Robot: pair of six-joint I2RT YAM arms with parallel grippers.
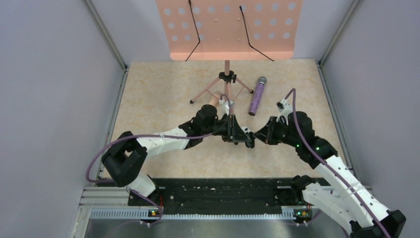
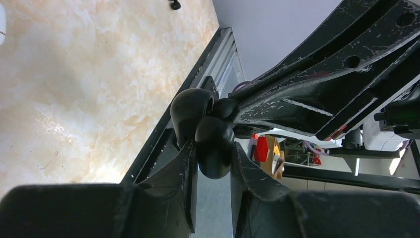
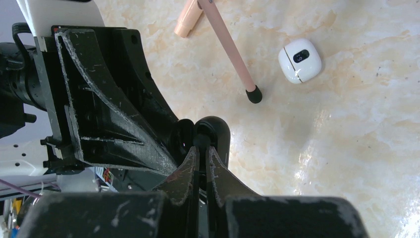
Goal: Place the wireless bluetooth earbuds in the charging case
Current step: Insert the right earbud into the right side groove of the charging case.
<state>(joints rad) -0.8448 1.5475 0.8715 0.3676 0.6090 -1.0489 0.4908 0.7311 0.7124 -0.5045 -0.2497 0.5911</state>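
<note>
The charging case (image 1: 251, 139), small, smooth and black, hangs between both grippers above the table's middle. My left gripper (image 1: 246, 140) is shut on it; in the left wrist view (image 2: 212, 158) the case (image 2: 213, 144) shows two rounded black halves between my fingers. My right gripper (image 1: 256, 135) meets it from the right, its jaws (image 3: 202, 153) almost closed on a small black earbud. A small white rounded piece with a dark oval window (image 3: 299, 60) lies on the table; I cannot tell whether it is an earbud.
A pink music stand (image 1: 228, 29) stands at the back, one tripod leg (image 3: 228, 44) ending close to the white piece. A glittery purple microphone (image 1: 257, 96) lies to its right. Grey walls close both sides; a black rail (image 1: 218, 191) runs along the near edge.
</note>
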